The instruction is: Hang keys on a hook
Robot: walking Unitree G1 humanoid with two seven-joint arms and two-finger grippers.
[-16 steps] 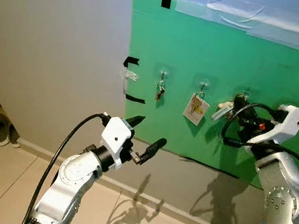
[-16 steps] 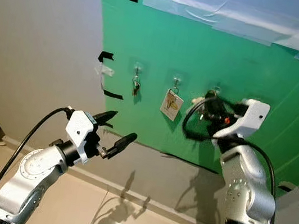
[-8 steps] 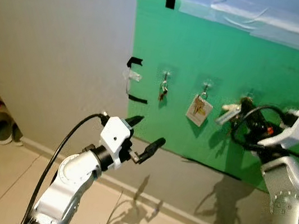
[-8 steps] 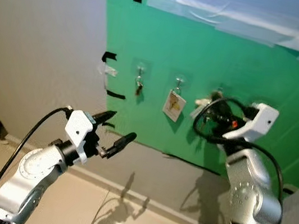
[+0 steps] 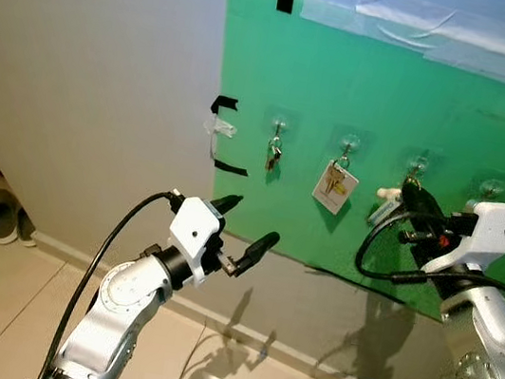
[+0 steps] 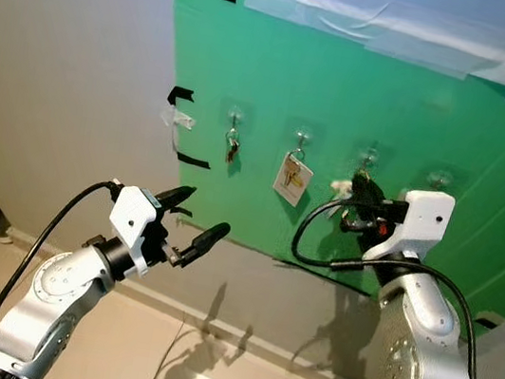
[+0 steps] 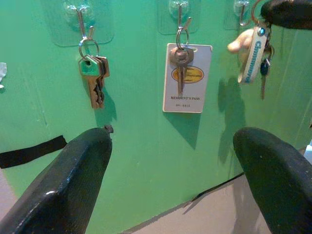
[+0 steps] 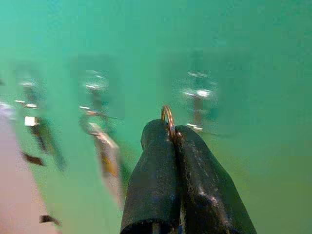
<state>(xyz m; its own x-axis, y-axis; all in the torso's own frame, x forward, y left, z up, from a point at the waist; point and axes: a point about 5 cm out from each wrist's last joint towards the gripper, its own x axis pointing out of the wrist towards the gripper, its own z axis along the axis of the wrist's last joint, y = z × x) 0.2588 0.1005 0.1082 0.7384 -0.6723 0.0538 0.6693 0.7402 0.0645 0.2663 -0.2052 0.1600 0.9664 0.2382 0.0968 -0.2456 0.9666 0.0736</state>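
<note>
A green board [image 5: 347,79] on the wall carries a row of clear hooks. The first hook holds a bunch of keys [image 5: 273,151], and the second holds a key with a white card [image 5: 334,185]. My right gripper [image 5: 411,190] is shut on the ring [image 8: 168,119] of a key set with a white tag [image 5: 386,206]. It holds the set just below the third hook [image 5: 418,165], which looks bare. My left gripper [image 5: 249,223] hovers open and empty, lower left of the board and off the wall. Its wrist view shows the white tag [image 7: 254,56] dangling.
A fourth hook [image 5: 493,186] at the right end of the board is bare. Black tape strips [image 5: 223,105] mark the board's left edge. Shoes [image 5: 1,213] lie on the tiled floor at the far left, by the wall's skirting.
My right gripper has turned a little just below the third hook with the keys still in it, uncovering more of that hook. The left arm has stayed put.
</note>
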